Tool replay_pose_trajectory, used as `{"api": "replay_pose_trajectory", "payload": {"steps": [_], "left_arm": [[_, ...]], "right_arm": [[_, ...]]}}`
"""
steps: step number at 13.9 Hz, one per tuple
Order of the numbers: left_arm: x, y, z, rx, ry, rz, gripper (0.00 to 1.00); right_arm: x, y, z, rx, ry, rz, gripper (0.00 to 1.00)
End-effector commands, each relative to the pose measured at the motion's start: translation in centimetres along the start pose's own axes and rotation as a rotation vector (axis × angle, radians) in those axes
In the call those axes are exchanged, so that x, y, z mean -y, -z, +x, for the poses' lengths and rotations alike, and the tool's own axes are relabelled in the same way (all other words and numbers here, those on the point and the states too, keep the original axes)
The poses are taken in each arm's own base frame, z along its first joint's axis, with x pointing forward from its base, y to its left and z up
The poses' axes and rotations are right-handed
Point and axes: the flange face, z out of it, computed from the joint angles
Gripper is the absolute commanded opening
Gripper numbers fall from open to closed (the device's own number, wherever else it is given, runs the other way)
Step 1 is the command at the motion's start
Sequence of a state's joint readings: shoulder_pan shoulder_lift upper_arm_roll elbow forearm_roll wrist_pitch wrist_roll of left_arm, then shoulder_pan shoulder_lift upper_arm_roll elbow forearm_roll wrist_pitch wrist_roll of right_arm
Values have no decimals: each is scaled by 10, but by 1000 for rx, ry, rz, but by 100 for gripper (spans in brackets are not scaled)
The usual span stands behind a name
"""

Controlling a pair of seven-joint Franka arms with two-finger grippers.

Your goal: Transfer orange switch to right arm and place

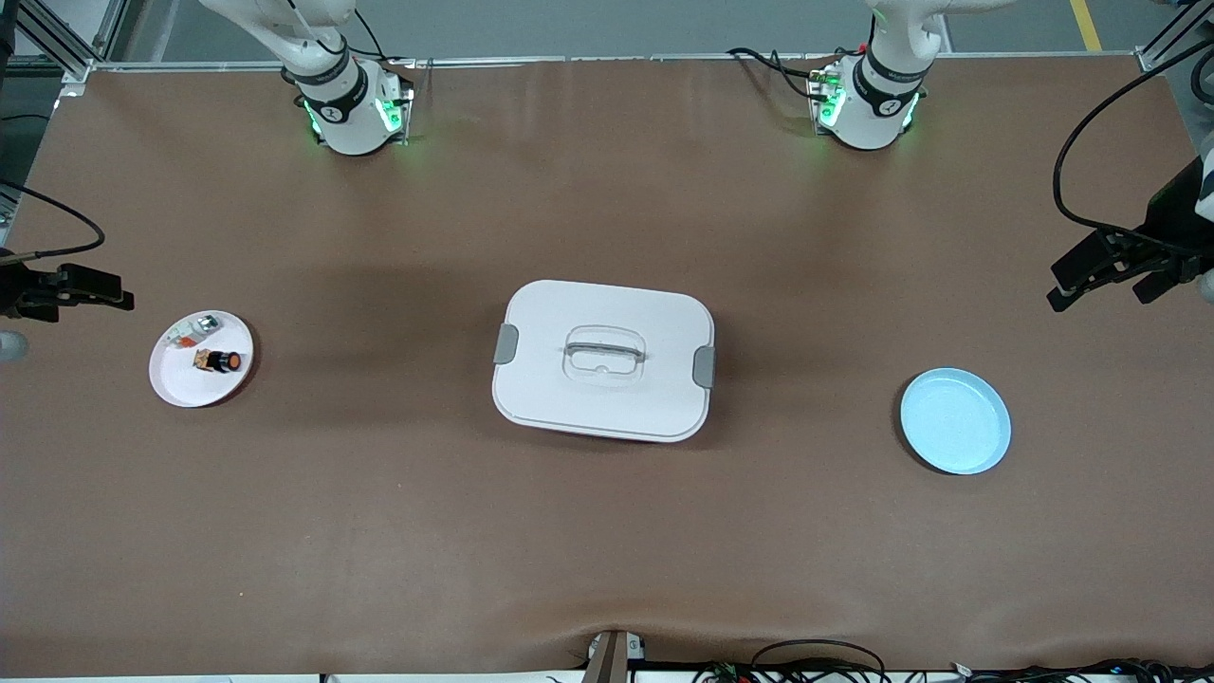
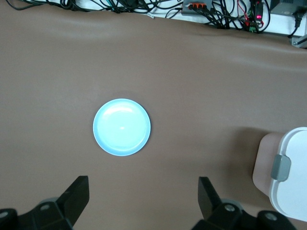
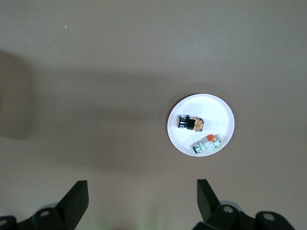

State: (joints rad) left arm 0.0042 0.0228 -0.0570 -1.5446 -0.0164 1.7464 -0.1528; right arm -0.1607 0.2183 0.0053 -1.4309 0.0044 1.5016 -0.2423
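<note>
From the front camera we are looking down on a brown table (image 1: 607, 531) with a soft wrinkle along its near edge and cables trailing past that edge. Both arm bases are standing along the top, green lights glowing. A white lidded box (image 1: 603, 359) is sitting mid-table. Toward the right arm's end, a white plate (image 1: 180, 384) is carrying the orange switch (image 1: 218, 361), lying on its side, with a small whitish-grey part (image 1: 196, 330) just beside it, farther from the camera. Toward the left arm's end, a light blue plate (image 1: 955, 420) is lying bare. The right gripper (image 1: 119, 297) is hanging at the table's edge near the white plate, the left gripper (image 1: 1076, 280) at the other end; both arms are moving.

In the left wrist view, we are seeing the left gripper (image 2: 144, 197) spread wide above the mat, holding nothing, with the blue plate (image 2: 122, 127) ahead and cables along the table edge.

In the right wrist view, the right gripper (image 3: 142, 197) is likewise gaping wide, bare, with the switch (image 3: 191, 122) on the white plate (image 3: 216, 111).
</note>
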Motion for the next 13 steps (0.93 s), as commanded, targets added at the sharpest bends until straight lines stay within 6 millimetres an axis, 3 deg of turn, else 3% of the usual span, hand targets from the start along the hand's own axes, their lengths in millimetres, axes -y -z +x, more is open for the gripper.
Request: {"api": "replay_pose_trajectory", "payload": {"steps": [1, 5, 13], "left_arm": [[-2, 11, -2, 23, -19, 11, 100], [2, 4, -4, 60, -11, 20, 100], [0, 2, -5, 73, -4, 17, 100]], "right_arm": [[-5, 36, -3, -60, -57, -21, 100], [-9, 62, -14, -92, -63, -13, 100], [2, 86, -43, -76, -67, -8, 100]]}}
